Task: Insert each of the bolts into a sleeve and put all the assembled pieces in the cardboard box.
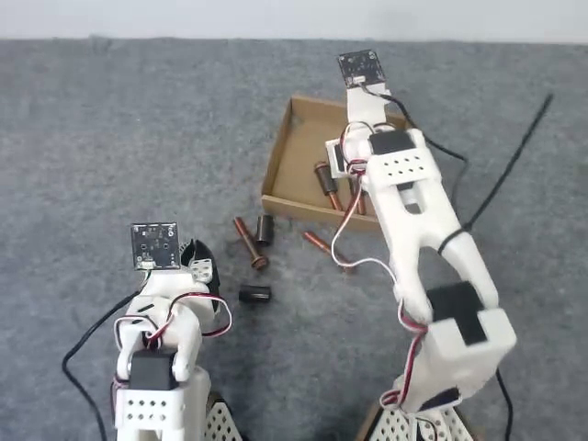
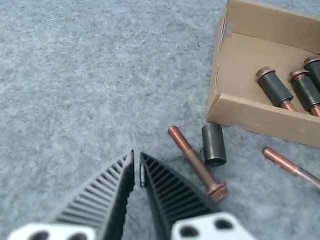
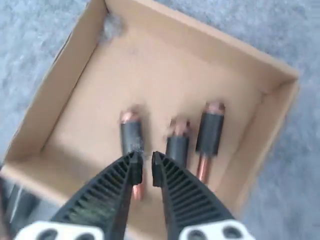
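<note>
Box of brown cardboard (image 1: 301, 154), shallow, open-top, upper centre of high view. Three copper bolts in black sleeves (image 3: 210, 132) lie inside. Right gripper (image 3: 144, 162) over box, jaws nearly together, empty. Left gripper (image 2: 137, 159) lower left of high view, jaws nearly together, empty. Two bare copper bolts (image 1: 249, 242) and two loose black cylindrical sleeves (image 1: 265, 229) on grey carpet (image 1: 110, 138), mid-frame below box.
</note>
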Action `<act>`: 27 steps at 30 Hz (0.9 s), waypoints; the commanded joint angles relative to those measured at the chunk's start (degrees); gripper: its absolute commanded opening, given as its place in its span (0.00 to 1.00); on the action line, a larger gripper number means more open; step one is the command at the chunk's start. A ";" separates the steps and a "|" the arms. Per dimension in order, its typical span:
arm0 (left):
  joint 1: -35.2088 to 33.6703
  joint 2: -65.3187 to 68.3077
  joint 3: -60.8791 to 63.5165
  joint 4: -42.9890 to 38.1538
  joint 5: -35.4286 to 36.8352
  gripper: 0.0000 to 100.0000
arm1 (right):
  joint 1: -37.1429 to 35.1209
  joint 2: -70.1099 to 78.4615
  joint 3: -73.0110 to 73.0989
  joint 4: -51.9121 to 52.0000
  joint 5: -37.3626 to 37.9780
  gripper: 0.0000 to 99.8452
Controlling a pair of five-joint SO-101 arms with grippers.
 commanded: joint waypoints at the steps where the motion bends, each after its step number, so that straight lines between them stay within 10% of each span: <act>1: 0.18 -0.88 -0.75 -0.26 -0.70 0.01 | -2.77 -7.69 -3.16 9.54 -0.70 0.01; 15: -0.18 -0.88 -0.75 -0.26 -0.70 0.01 | -12.26 -15.52 -0.26 31.52 -0.18 0.01; 27: -12.04 -1.05 -0.75 -1.41 -0.26 0.01 | -23.52 -31.78 31.65 6.11 -0.09 0.01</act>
